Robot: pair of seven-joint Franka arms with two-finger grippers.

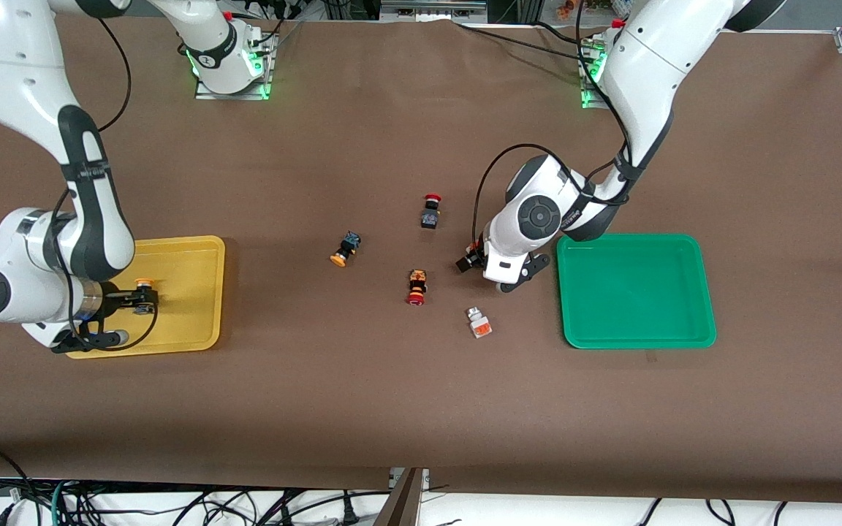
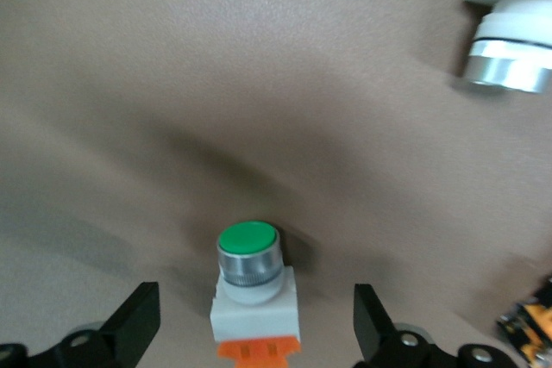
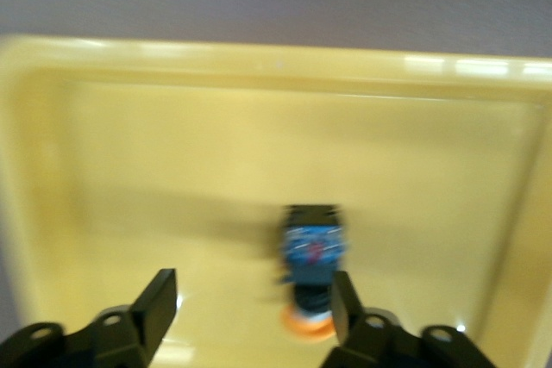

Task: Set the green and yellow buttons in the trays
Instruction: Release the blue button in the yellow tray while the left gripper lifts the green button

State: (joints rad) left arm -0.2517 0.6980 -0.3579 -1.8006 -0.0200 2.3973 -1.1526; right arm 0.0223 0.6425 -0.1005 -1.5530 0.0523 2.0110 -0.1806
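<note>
My right gripper (image 1: pixel 142 301) (image 3: pixel 252 299) is open low over the yellow tray (image 1: pixel 202 292) (image 3: pixel 259 58). An orange-yellow capped button with a blue-black body (image 1: pixel 145 283) (image 3: pixel 312 252) is in that tray, close against one finger. My left gripper (image 1: pixel 471 261) (image 2: pixel 254 316) is open low over the table beside the green tray (image 1: pixel 636 337). A green-capped white button with an orange block (image 2: pixel 254 286) sits between its fingers, touching neither; the hand hides it in the front view. A second white button (image 1: pixel 479 322) (image 2: pixel 509 40) and a second yellow-capped button (image 1: pixel 345 250) lie on the table.
Two red-capped black switches lie mid-table: one (image 1: pixel 430 210) farther from the front camera, one (image 1: pixel 416 286) (image 2: pixel 530 329) close to my left gripper. The green tray holds nothing. The brown mat shows bare toward the front camera.
</note>
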